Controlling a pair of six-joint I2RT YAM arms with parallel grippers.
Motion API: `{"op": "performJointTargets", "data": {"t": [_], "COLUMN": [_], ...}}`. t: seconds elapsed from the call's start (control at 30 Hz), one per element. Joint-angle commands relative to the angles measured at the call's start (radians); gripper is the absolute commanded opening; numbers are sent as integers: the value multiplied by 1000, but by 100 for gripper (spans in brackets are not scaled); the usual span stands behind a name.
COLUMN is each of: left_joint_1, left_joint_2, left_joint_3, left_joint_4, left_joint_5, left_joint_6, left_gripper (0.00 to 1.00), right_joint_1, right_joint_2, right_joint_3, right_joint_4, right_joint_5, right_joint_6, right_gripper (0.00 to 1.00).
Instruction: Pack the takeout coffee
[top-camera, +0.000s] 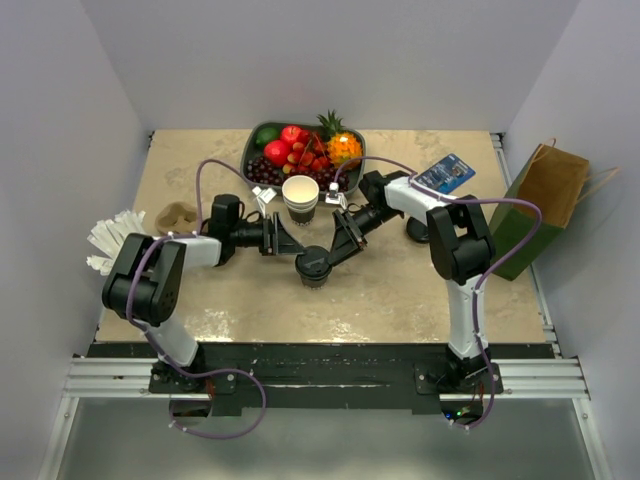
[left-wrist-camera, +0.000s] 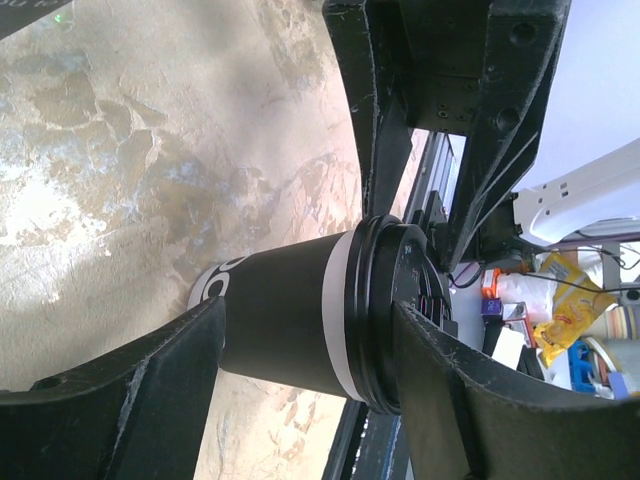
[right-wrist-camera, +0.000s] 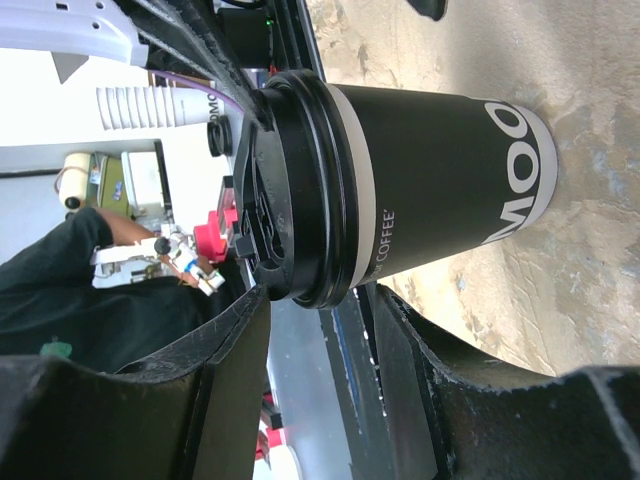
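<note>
The takeout coffee (top-camera: 313, 266) stands upright at the middle of the table, a dark cup with a white band and a black lid. In the right wrist view the takeout coffee (right-wrist-camera: 430, 180) has its lid rim just beyond the part-open tips of my right gripper (right-wrist-camera: 322, 295), one tip by the lid top and one under the rim. In the left wrist view the takeout coffee (left-wrist-camera: 290, 330) lies just beyond the wide-apart fingers of my left gripper (left-wrist-camera: 305, 315), one by the base and one by the lid. Seen from above, the left gripper (top-camera: 297, 251) and right gripper (top-camera: 327, 254) meet at the cup.
A stack of white cups (top-camera: 300, 197) stands just behind the grippers, with a fruit bowl (top-camera: 262, 140) beyond it. A green paper bag (top-camera: 548, 190) stands at the right edge. A blue packet (top-camera: 445, 175), a loose black lid (top-camera: 416, 233), white wrapped straws and a brown sleeve (top-camera: 178, 215) lie around.
</note>
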Motion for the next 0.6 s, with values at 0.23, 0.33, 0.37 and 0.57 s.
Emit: {"op": "performJointTargets", "data": {"t": [0.23,0.33,0.37,0.57], "left_joint_1": [6,6,6,6], "left_joint_2": [121,96,84,-13], "left_joint_3": [-12,-9,-7,5], "left_joint_4": [-99,-60,-48,59], "left_joint_5": [-189,-157,-133,-27], "left_joint_6": [73,74,76,68], "left_gripper": [69,71,73,81], "right_joint_1": [4,2,4,0], "right_joint_2": [42,36,33,-29], "right_joint_3": [24,32,41,60], "right_joint_4": [67,61,58,53], "right_joint_5": [116,113,113,90], "right_joint_6": [-37,-45,-54,-97], "right_gripper": [47,48,48,57]}}
